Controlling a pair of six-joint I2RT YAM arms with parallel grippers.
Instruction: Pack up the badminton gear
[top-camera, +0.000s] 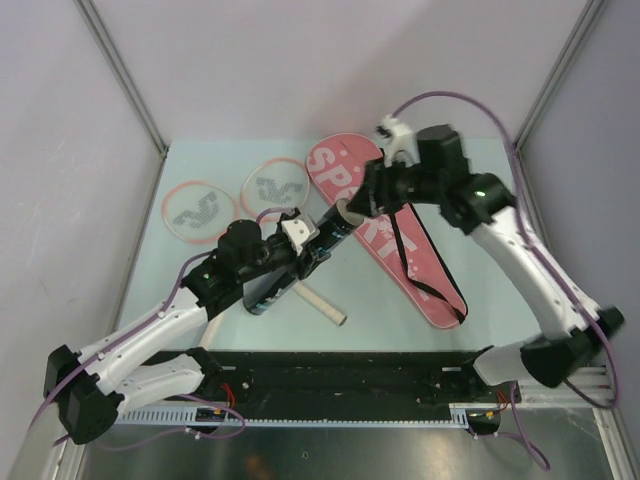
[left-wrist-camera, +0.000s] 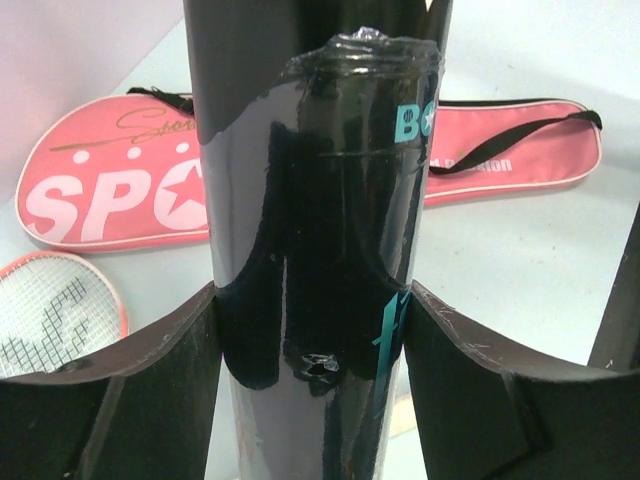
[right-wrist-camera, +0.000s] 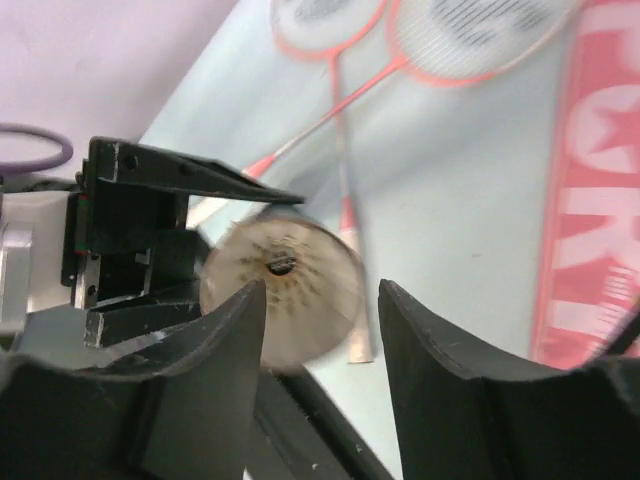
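Lilac walls close round a pale teal table (top-camera: 380, 300), above which the black tube (left-wrist-camera: 330, 180) is held slanting, its open end turned toward the right arm. The left gripper (left-wrist-camera: 312, 340) clamps the tube, one finger against each side. The right gripper (right-wrist-camera: 322, 300) sits just at the tube's mouth with its fingers apart; a white shuttlecock (right-wrist-camera: 285, 270), blurred and seen from its feathered end, shows beyond the gap. It seems lodged in the mouth, though how deep cannot be told. The step in hand looks like loading shuttlecocks into the tube. To do it well, the left arm should keep the tube steady and in line with the right wrist. The right fingers should nudge the feather rim straight down the bore, lightly, so the skirt is not crushed or cocked sideways. Counted: two pink rackets, heads at (top-camera: 198, 211) and (top-camera: 273, 186), lying side by side at the back left; one pink bag (top-camera: 400, 240) to the right of them, its black strap (top-camera: 410, 262) loose across it; one tube; one shuttlecock in sight, any others hidden.
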